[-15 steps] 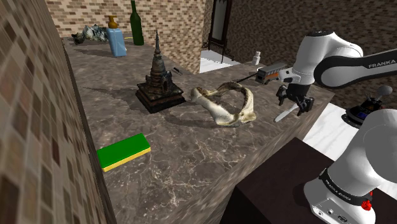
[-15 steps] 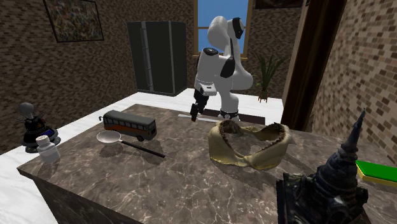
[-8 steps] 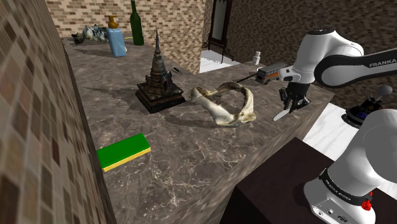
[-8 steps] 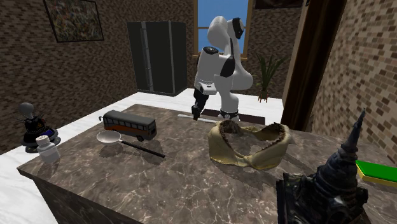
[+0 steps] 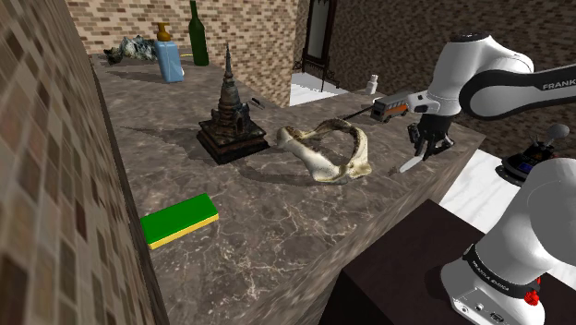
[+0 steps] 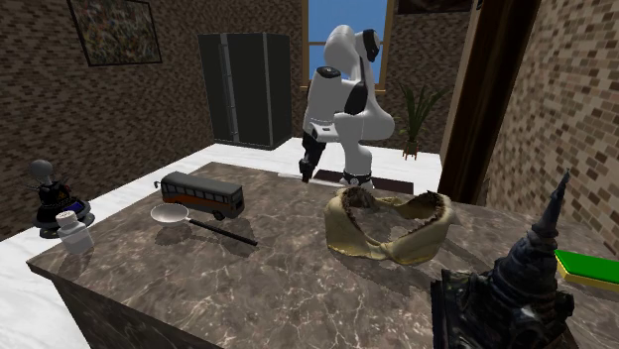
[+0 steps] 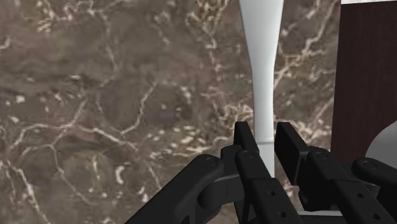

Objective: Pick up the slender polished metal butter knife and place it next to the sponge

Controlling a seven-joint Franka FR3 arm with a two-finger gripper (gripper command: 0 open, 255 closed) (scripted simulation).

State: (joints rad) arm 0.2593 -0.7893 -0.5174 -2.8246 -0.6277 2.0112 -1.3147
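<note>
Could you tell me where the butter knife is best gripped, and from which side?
Grip the butter knife at its narrow neck, coming down over its flat face, with the fingers on its two long edges, as they clasp it now. It is slimmest there and flares wider beyond, so it fits easily between them.

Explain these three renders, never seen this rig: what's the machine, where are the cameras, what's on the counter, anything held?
This is a white robot arm on a box stand, drawn by a simulator. One picture looks down from beside the stand, one faces the arm across the counter, and one comes from a camera on the hand. On the brown marble counter are a dark tower statue, a jawbone, a toy bus and a green sponge. The black jaws are shut on a pale knife, clasping it near one end.
</note>
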